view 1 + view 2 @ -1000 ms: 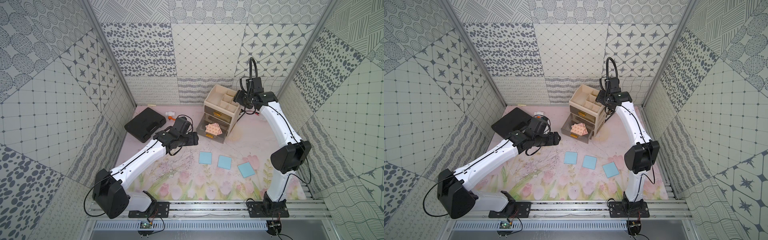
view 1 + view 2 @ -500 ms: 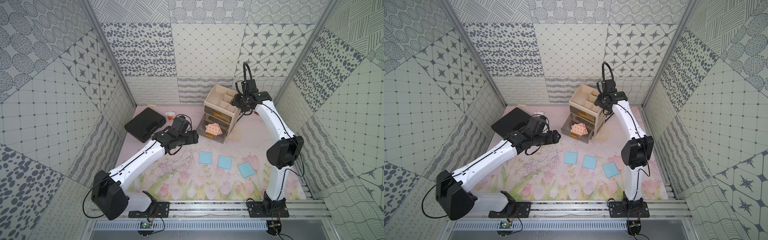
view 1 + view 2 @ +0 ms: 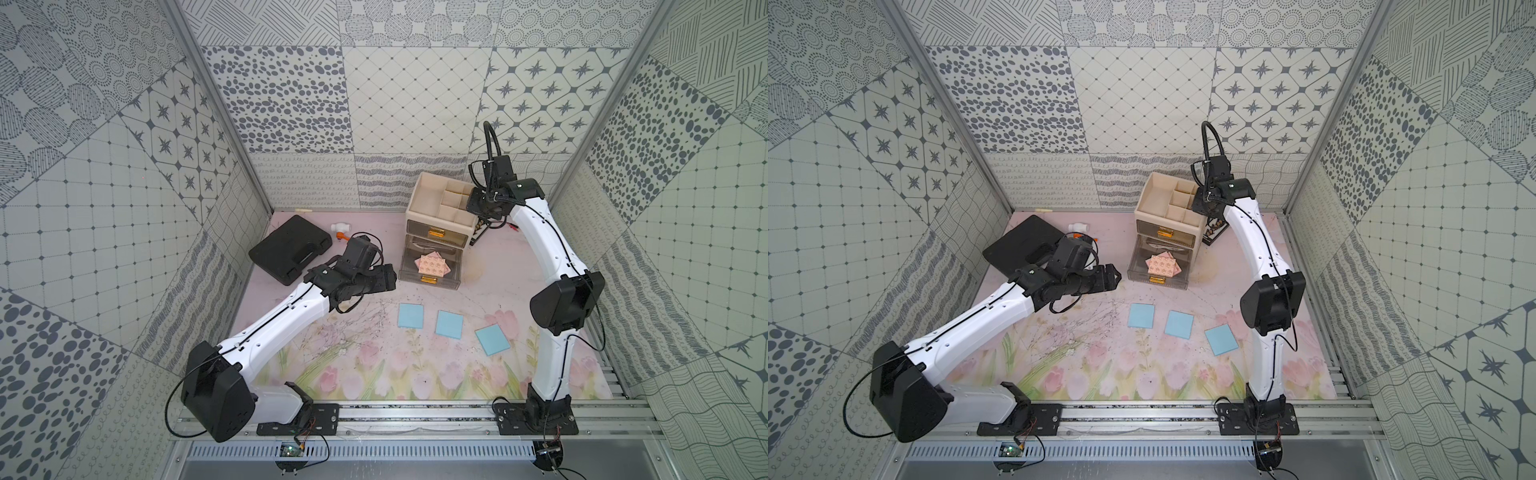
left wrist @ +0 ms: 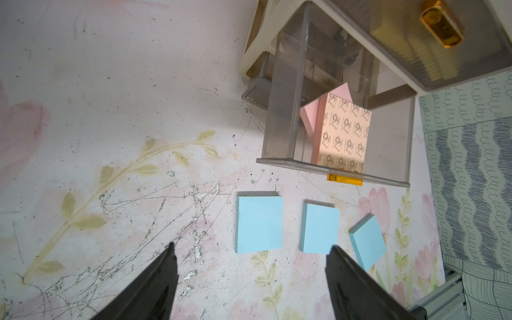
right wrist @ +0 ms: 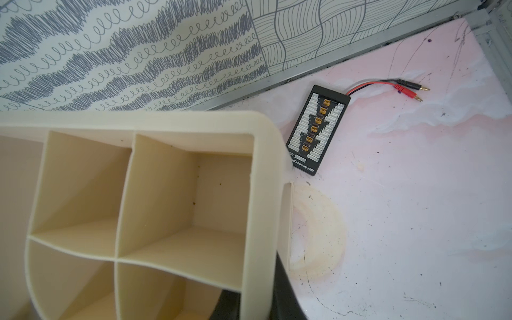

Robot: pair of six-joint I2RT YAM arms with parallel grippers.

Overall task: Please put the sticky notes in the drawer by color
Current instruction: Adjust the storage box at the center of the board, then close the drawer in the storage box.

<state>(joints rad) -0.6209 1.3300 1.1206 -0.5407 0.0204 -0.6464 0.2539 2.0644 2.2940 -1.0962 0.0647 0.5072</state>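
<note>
Notes: 3 blue notes lie flat on the mat in a row at the front, none touching. The one on the robot's right is turned askew.

Left claw hangs over bare mat just left of the row and short of the drawers. Its jaws are wide apart with nothing between them.

Behind the row, the bottom drawer is pulled out. Pink notes sit inside it, fanned, with a printed sheet on top. The top drawer is pushed in. Something yellowish shows through its tinted front in the left wrist view; can't tell what.

The organizer has bare top compartments. Right claw is at its right rim, 1 finger inside the middle cell and 1 outside, pinched narrow on the wall.

A black case lies at back left. A board with red and black leads lies beside the organizer, near the back wall.
</note>
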